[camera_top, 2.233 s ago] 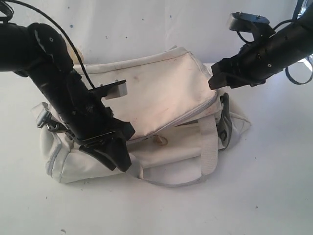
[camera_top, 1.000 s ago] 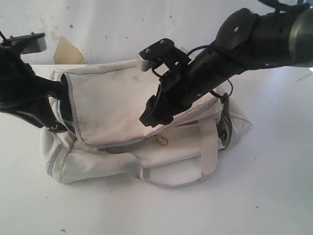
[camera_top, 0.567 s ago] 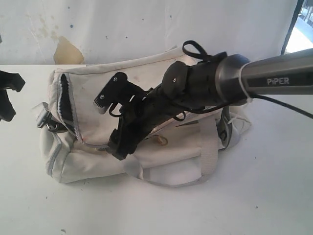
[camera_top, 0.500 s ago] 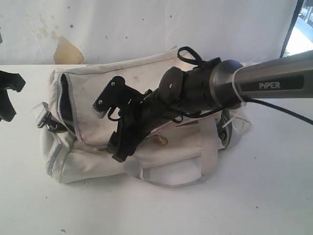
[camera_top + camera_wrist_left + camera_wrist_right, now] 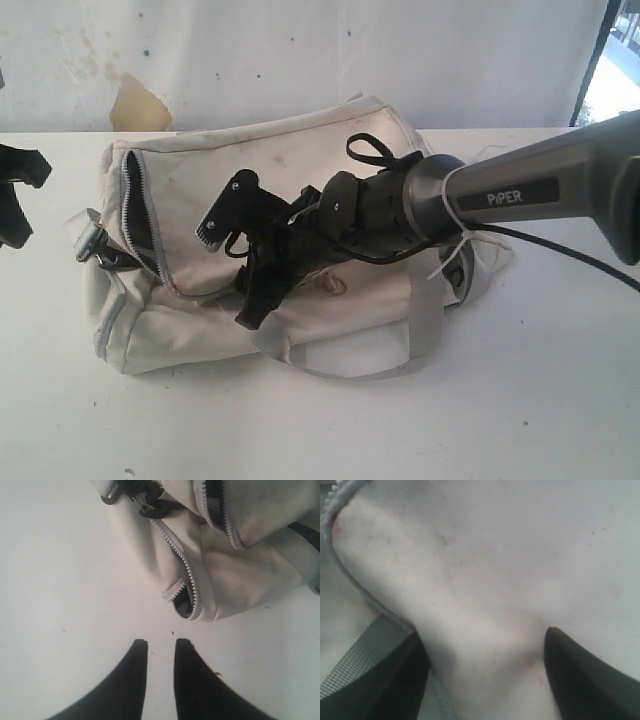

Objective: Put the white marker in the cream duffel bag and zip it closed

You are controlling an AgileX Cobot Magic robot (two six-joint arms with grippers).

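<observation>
Toward the far edge of the desk [image 5: 560, 400], left of centre: cream duffel bag [image 5: 180, 335], biggest item, slumped soft, top flap [image 5: 190, 185] lying flat but unzipped round its left end. Dark lining [image 5: 138, 215] showing through that gap, so not closed yet. Front run of the zip partly hidden by the arm.

Across the bag from the desk's right side: right arm [image 5: 520, 190], right gripper [image 5: 255, 305] down at the flap's front edge. Jaws spread wide in the wrist view, fold of flap fabric between, fingers [image 5: 390, 695] either side. Not squeezed as far as visible, so reads as gripping nothing.

Near the desk's left edge: left gripper [image 5: 161, 645], clear of the bag's end, over bare desk. Jaws only narrowly apart, nothing between.

Smaller bits: grey zipper teeth [image 5: 191, 587] loose at the bag's end corner, black clip [image 5: 150, 505] beside them, webbing strap [image 5: 430, 300] down the front. Pull tab not made out.

White marker: not visible in any view. Possibly inside already, can't tell.

Handling, judged: bag light and floppy, likely to bunch and drag if zipped one-handed. Best to pin the end near the clip with one gripper, take the slider by its tab with the other, pull along the track. Marker, if out: light, stiff, smooth, prone to roll; pinch across mid-barrel.
</observation>
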